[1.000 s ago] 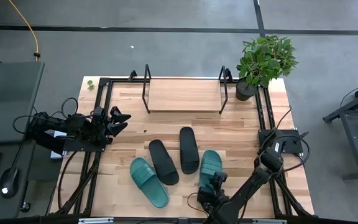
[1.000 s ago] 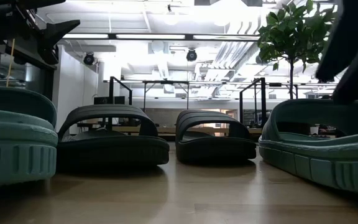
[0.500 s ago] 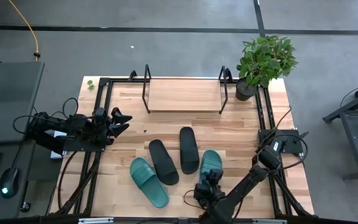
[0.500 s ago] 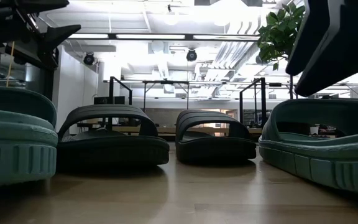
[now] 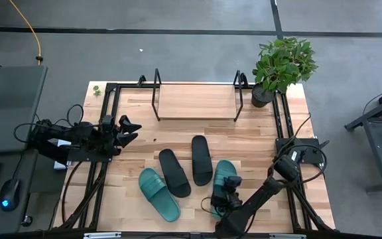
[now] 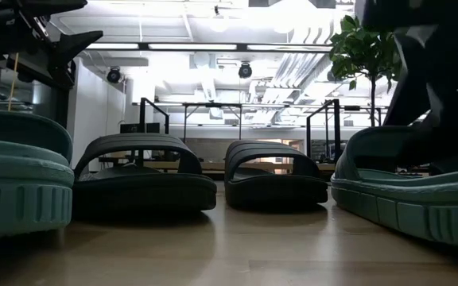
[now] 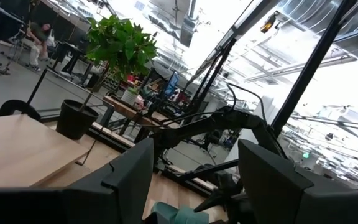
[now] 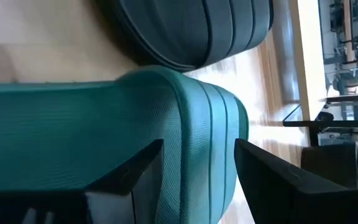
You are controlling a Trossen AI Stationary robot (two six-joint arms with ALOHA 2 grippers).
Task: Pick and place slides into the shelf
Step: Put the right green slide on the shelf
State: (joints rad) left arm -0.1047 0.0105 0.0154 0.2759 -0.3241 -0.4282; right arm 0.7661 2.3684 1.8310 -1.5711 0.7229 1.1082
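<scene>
Four slides lie sole-down on the wooden table: a teal one (image 5: 158,194), two black ones (image 5: 174,172) (image 5: 201,159), and a teal one at the right (image 5: 225,174). The shelf (image 5: 196,101) stands at the far edge with its board bare. My right gripper (image 5: 229,188) is open, low over the right teal slide's near half. In the right wrist view (image 8: 197,180), one finger is over the footbed (image 8: 55,124) and the other is beyond the ribbed strap (image 8: 213,130). My left gripper (image 5: 128,129) is open and empty at the table's left side. My right gripper comes at the right teal slide from the table's near side, its fingers on either side of the strap's edge (image 8: 194,93). I cannot tell whether either finger touches the slide, which lies flat on the table.
A potted plant (image 5: 280,65) stands at the far right corner beside the shelf. A black tube frame (image 5: 109,119) runs around the tabletop. The black slides lie close to the right teal slide's left. Bare wood lies between the slides and the shelf.
My right gripper has moved a little toward the far edge and down over the right teal slide's near half. The slides have stayed where they were.
</scene>
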